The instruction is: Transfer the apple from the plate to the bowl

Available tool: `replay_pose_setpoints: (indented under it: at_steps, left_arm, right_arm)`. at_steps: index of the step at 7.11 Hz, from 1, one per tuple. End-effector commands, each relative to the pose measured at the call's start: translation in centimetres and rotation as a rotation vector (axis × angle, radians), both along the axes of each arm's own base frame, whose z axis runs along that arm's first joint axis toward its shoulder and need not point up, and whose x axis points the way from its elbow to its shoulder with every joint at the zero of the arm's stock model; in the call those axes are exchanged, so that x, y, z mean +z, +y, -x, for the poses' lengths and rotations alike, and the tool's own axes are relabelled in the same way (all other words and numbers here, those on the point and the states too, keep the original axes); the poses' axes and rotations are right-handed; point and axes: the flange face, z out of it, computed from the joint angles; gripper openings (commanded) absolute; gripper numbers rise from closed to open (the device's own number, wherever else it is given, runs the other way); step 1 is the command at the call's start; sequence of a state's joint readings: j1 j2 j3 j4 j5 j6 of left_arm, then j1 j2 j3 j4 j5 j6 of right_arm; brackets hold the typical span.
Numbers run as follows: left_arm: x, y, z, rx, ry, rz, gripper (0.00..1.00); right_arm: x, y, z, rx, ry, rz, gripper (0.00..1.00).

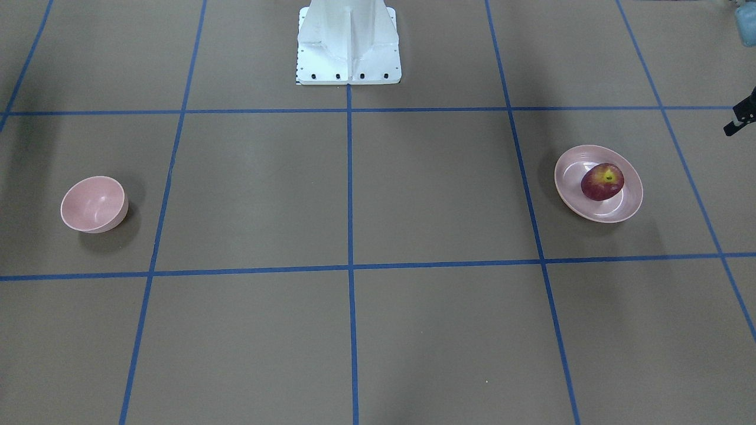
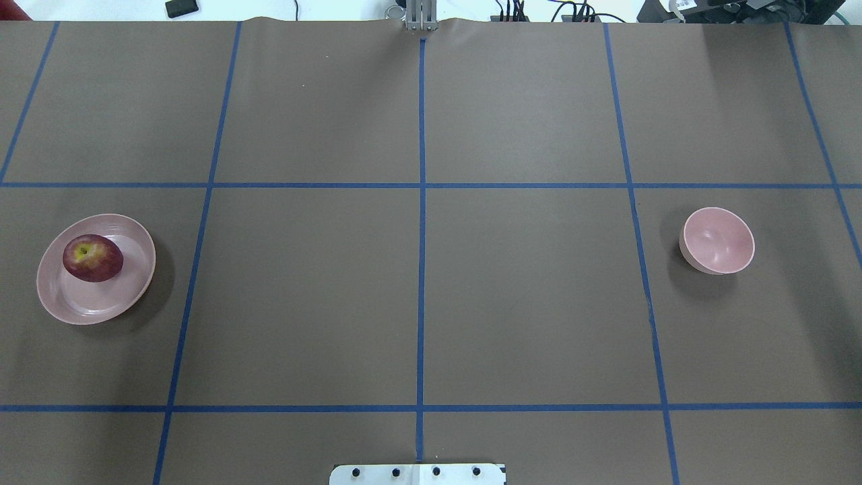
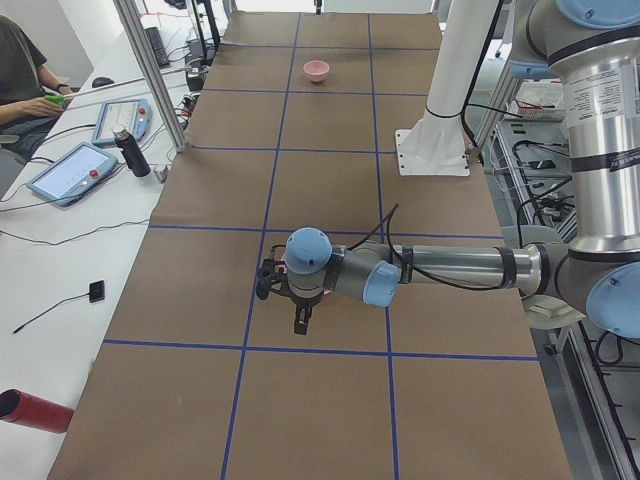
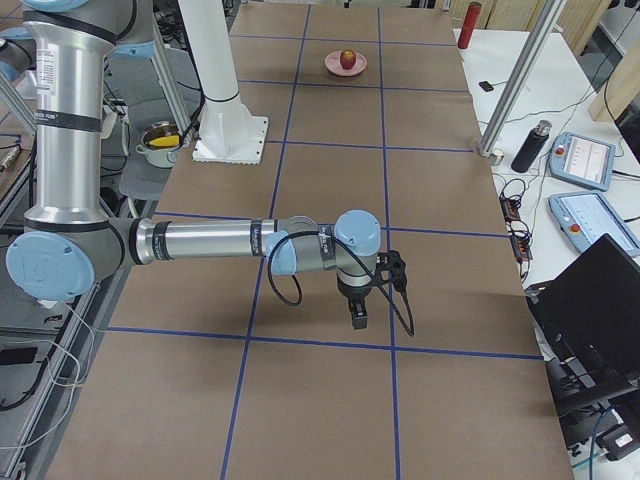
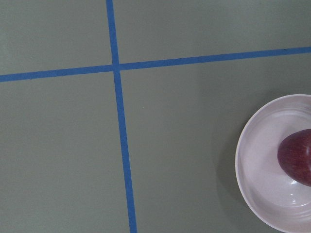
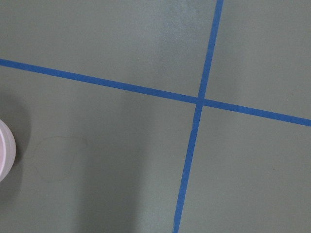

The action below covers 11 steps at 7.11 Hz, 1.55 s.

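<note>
Clearly, the apple (image 2: pixel 92 258) sits on the plate (image 2: pixel 94 300), a dark red fruit with its yellow-green stem patch facing up, resting toward the plate's 12 o'clock side in the overhead view. Nothing touches it. The plate lies at 9 o'clock on the brown worktop (image 2: pixel 525 303), and the bowl (image 2: pixel 718 240) stands upright and empty at 3 o'clock, well apart from the plate, with 2 columns of the blue tape grid (image 2: pixel 421 269) between them.

From the camera at the robot's left, the left gripper (image 3: pixel 300 326) hangs fingers-down above the worktop at the end of the near, outstretched arm; how far it is open cannot be told. Its wrist camera looks down on the plate at 4 o'clock of its frame, with the apple cut off by the edge.

From the camera at the robot's right, the right gripper (image 4: pixel 358 322) likewise points down above the worktop; its opening cannot be told either. Its wrist camera catches only a pale sliver of rim at 9 o'clock.

The white robot base (image 1: pixel 348 44) stands at 12 o'clock in the front-facing view.
</note>
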<state>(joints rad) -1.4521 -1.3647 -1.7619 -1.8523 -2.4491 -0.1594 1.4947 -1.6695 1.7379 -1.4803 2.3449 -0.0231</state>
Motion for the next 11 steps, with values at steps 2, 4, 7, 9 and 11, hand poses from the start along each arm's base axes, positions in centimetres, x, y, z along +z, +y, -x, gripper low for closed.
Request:
replay_pose_setpoints:
  at_steps: [2, 4, 7, 9, 11]
  left_arm:
    - [0.6, 0.7, 0.0, 0.002, -0.007, -0.010, 0.98]
    - [0.8, 0.6, -0.1, 0.004, -0.009, -0.009, 0.98]
    - [0.5, -0.1, -0.3, 0.009, -0.005, -0.021, 0.98]
    - [-0.2, -0.4, -0.4, 0.008, -0.001, -0.072, 0.98]
    - [-1.3, -1.0, -0.4, 0.002, 0.010, -0.152, 0.98]
  right_arm:
    - [-0.2, 0.2, 0.1, -0.003, -0.005, -0.002, 1.00]
    - [-0.1, 0.2, 0.1, -0.003, -0.007, -0.003, 1.00]
    - [0.2, 0.8, 0.2, -0.003, -0.014, 0.005, 1.00]
    - [0.1, 0.7, 0.2, -0.003, -0.015, 0.001, 1.00]
    - [0.2, 0.8, 0.4, -0.008, -0.026, 0.001, 1.00]
